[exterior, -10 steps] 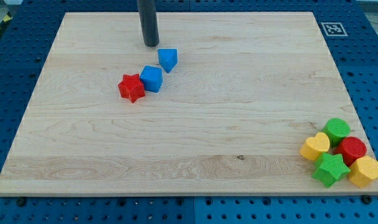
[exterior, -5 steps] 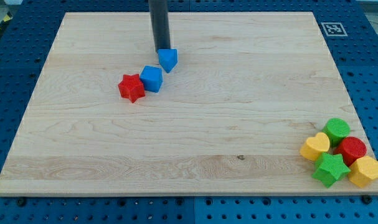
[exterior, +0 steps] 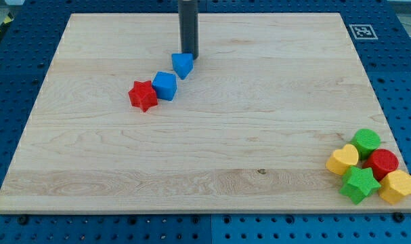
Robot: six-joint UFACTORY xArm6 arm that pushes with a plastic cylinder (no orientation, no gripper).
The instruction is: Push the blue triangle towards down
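Right now my tip (exterior: 189, 57) is resting at the top edge of the blue triangle (exterior: 182, 65), touching it or nearly so, slightly toward the view's right. No fingers are showing on this rod, so nothing is being held. That triangle is sitting in the upper left-centre of the counter (exterior: 212, 135), with a blue cube (exterior: 165, 86) just below-left of it and a red star (exterior: 143, 95) touching that cube. Well apart, at the view's bottom right, yellow, green and red blocks are sitting clustered together.
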